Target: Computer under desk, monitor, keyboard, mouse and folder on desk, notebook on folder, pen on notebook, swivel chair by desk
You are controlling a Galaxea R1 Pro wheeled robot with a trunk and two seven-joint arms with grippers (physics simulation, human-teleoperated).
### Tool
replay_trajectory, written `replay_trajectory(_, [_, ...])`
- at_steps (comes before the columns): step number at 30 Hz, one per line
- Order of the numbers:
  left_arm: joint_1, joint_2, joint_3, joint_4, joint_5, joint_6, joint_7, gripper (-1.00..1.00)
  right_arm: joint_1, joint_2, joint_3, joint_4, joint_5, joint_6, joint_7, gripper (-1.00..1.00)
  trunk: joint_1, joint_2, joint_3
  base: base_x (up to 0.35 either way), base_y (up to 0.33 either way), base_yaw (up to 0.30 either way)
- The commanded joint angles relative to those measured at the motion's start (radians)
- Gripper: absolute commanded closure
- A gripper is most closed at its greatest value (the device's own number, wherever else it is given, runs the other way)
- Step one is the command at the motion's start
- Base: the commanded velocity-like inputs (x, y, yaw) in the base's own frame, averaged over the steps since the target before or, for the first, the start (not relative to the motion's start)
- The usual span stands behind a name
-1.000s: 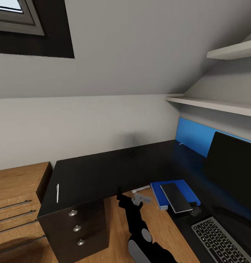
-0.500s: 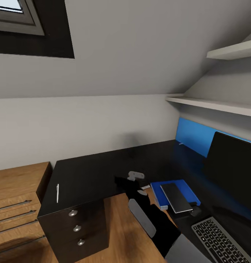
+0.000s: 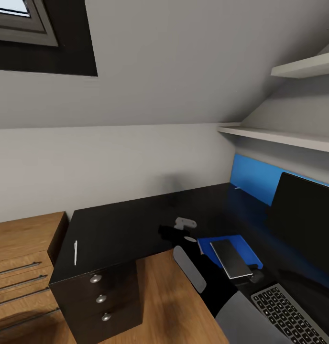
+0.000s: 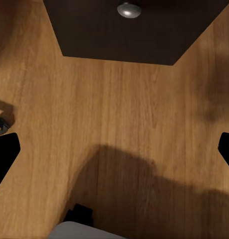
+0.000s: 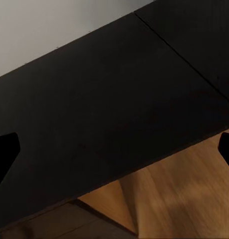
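The desk (image 3: 126,229) has a glossy black top. The white pen (image 3: 75,252) lies near its left edge, above the drawer unit (image 3: 101,298). The blue folder (image 3: 210,251) lies on the desk's right wing with the grey notebook (image 3: 230,258) on top of it. The keyboard (image 3: 289,315) is nearer, and the monitor (image 3: 305,224) stands behind it. My right gripper (image 3: 178,230) hovers open over the desk's inner edge, left of the folder and well right of the pen; its wrist view (image 5: 114,152) looks onto the black top. My left gripper (image 4: 114,154) is open over wood floor. The computer is out of view; of the swivel chair only a caster shows, at the left edge of the left wrist view.
A low light-wood cabinet (image 3: 21,258) stands left of the desk. Two wall shelves (image 3: 279,136) hang above the blue back panel (image 3: 255,181). The left wrist view shows a drawer knob (image 4: 128,10) and the floor (image 4: 119,99).
My right arm has risen from in front of the desk and reached forward, bringing the gripper up over the desk's inner edge. The pen, folder and notebook have not moved.
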Motion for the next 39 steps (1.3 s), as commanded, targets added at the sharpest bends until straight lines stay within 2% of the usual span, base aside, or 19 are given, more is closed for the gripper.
replay_trajectory(1, [-0.001,0.000,0.001,0.000,0.011,-0.002,0.001,-1.00,-0.001,0.000,0.002,-0.003,-0.006,0.002,-0.008,-1.00,0.000,-0.001,-0.001,0.000,0.000,0.000])
replay_trajectory(6, [-0.001,0.001,0.003,-0.002,0.011,-0.002,0.001,-1.00,0.003,0.009,0.020,-0.017,-0.005,-0.001,-0.012,-1.00,0.000,-0.001,-0.003,0.000,0.000,0.122])
replay_trajectory(8, [-0.001,0.002,0.003,-0.003,0.011,-0.003,0.002,-1.00,0.003,0.014,0.058,-0.012,-0.004,-0.002,-0.013,-1.00,0.000,-0.001,-0.005,0.000,0.000,0.224])
replay_trajectory(13, [-0.001,0.002,0.004,-0.003,0.011,-0.004,0.002,-1.00,0.003,0.016,0.088,-0.010,-0.003,-0.002,-0.013,-1.00,0.000,-0.001,-0.010,0.000,0.000,0.225])
replay_trajectory(39, [-0.001,-0.002,0.002,-0.007,0.012,-0.004,0.002,-1.00,0.003,0.016,0.120,0.050,0.002,-0.026,-0.011,-1.00,0.000,-0.001,-0.040,0.000,0.000,0.212])
